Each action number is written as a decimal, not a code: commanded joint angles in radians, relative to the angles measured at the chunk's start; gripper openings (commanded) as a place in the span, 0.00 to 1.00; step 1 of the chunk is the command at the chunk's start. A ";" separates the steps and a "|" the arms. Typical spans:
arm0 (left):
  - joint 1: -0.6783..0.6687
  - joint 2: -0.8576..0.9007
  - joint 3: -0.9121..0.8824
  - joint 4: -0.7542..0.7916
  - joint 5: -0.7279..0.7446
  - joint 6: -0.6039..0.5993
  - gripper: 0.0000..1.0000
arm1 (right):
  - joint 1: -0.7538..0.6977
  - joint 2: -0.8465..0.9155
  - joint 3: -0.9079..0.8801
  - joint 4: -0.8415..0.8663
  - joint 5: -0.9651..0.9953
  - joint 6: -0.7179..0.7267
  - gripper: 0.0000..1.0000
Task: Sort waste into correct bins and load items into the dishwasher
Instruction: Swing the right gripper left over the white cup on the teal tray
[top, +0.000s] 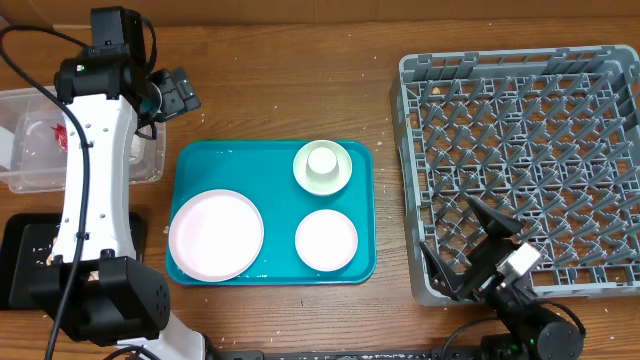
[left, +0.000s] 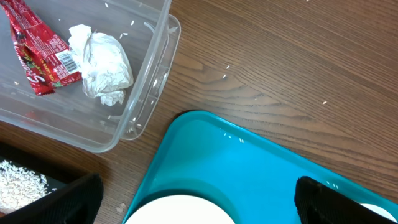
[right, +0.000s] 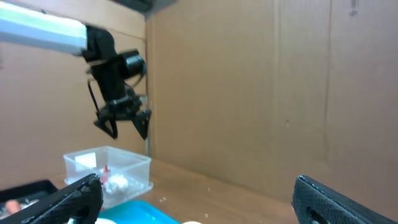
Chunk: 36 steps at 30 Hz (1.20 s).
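My left gripper (top: 175, 95) hangs open and empty above the table, between the clear tub (top: 20, 170) and the teal tray (top: 275, 272). The tub holds a red wrapper (left: 37, 53) and a crumpled napkin (left: 102, 62). White rice (left: 18, 186) lies in the black tray (top: 20, 260). On the teal tray sit a pale plate (top: 216, 235), a white bowl (top: 326, 240), and a cup (top: 322, 160) standing in a second bowl (top: 300, 176). My right gripper (top: 462, 242) is open and empty over the near left corner of the grey dish rack (top: 520, 150).
A few rice grains (left: 227, 67) are scattered on the wooden table beside the tub. The left arm's white link (top: 95, 190) crosses over the tub and the black tray. A cardboard wall (right: 267, 93) rises behind the table.
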 joint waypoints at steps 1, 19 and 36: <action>-0.008 -0.005 0.009 0.000 0.008 0.019 1.00 | 0.002 -0.008 -0.010 0.051 0.050 0.120 1.00; -0.008 -0.005 0.009 0.000 0.008 0.019 1.00 | 0.003 0.446 0.578 -0.214 -0.010 0.232 1.00; -0.008 -0.005 0.009 0.000 0.009 0.019 1.00 | 0.395 1.500 1.361 -0.988 0.251 -0.055 1.00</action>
